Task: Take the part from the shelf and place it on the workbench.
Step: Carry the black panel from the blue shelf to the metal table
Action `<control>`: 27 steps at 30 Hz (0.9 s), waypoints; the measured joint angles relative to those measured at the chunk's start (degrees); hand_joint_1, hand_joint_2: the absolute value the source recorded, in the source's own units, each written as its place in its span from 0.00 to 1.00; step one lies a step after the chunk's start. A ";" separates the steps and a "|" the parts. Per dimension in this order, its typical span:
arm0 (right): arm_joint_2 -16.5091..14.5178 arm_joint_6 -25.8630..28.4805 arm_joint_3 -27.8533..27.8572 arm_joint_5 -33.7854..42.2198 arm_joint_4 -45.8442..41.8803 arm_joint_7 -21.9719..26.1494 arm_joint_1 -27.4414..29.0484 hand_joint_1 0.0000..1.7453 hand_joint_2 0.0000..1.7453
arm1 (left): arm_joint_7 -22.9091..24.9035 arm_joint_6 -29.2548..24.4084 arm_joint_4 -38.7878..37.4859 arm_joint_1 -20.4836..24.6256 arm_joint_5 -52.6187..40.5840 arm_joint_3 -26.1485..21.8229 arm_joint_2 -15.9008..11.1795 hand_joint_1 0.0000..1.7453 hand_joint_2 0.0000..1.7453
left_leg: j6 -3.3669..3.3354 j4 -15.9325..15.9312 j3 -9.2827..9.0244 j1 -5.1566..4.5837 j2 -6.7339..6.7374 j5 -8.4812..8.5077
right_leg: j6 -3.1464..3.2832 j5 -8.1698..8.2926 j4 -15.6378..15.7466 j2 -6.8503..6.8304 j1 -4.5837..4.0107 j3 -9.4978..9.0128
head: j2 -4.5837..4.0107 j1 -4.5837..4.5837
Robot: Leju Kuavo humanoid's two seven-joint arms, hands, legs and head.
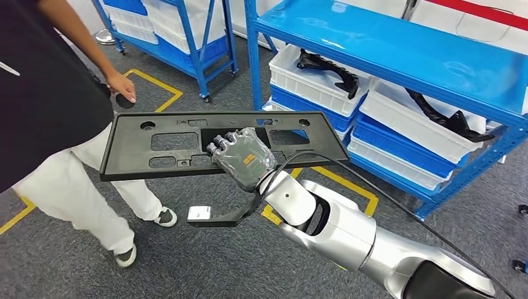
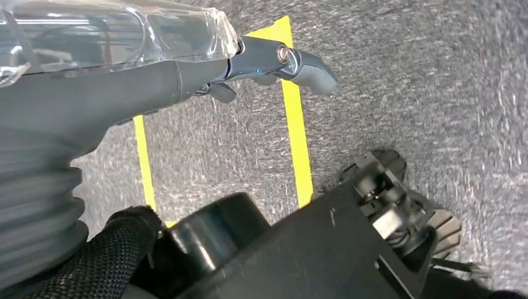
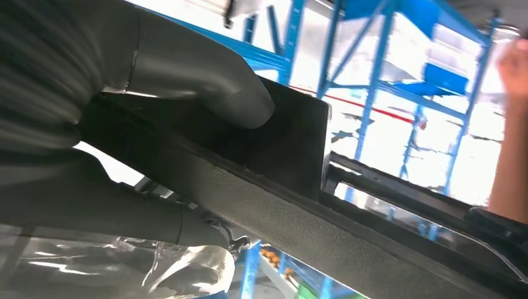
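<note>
While carrying black part (image 1: 187, 144) level over floor, away from blue shelf (image 1: 398, 47), am gripping its near edge with right hand (image 1: 241, 159), thumb (image 3: 205, 81) pressing one face, fingers wrapping other. Left hand (image 2: 155, 68) hanging by side, holding nothing, fingers looking loosely extended. Risk: long panel tipping or twisting from single off-centre hold; person (image 1: 43, 93) standing near, possibly getting clipped.
</note>
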State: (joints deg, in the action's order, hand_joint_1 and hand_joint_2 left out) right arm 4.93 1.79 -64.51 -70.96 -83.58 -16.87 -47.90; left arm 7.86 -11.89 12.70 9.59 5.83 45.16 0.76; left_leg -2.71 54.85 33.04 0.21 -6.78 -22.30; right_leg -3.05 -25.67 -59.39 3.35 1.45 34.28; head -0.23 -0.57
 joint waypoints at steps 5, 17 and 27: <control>-0.24 -0.18 -0.03 0.01 -0.55 -0.51 0.30 1.00 1.00 | 0.70 0.14 0.03 -0.22 -0.25 0.17 -0.99 0.00 1.00 | 1.76 1.04 1.66 0.34 -0.85 -0.18 | 1.41 0.54 3.03 -0.31 0.02 -1.11 | -0.01 -0.10; -0.52 -1.46 -0.39 0.14 -1.78 -0.50 0.81 1.00 1.00 | -0.38 0.64 0.51 -0.47 -0.71 1.20 -0.98 0.00 1.00 | 0.41 0.78 0.40 -1.60 10.33 -0.69 | 2.10 -0.55 3.20 -8.67 -1.23 -2.20 | -0.01 -0.50; -0.69 -1.80 -0.42 0.38 -2.42 -0.47 0.88 1.00 1.00 | -0.77 0.58 0.53 -0.58 -0.54 1.27 -0.22 0.00 1.00 | -1.12 -0.98 -0.17 -0.96 6.06 0.17 | 1.07 -6.07 -6.97 -4.74 -1.08 2.41 | -0.01 -0.35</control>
State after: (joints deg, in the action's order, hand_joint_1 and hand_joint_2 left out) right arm 4.24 -0.01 -64.93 -70.58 -86.00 -17.34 -47.02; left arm 7.09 -11.31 13.23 9.01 5.29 46.44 0.54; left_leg -3.83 53.87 32.87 -0.74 -0.73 -22.13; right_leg -1.98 -31.74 -66.36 -1.40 0.37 36.70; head -0.24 -0.92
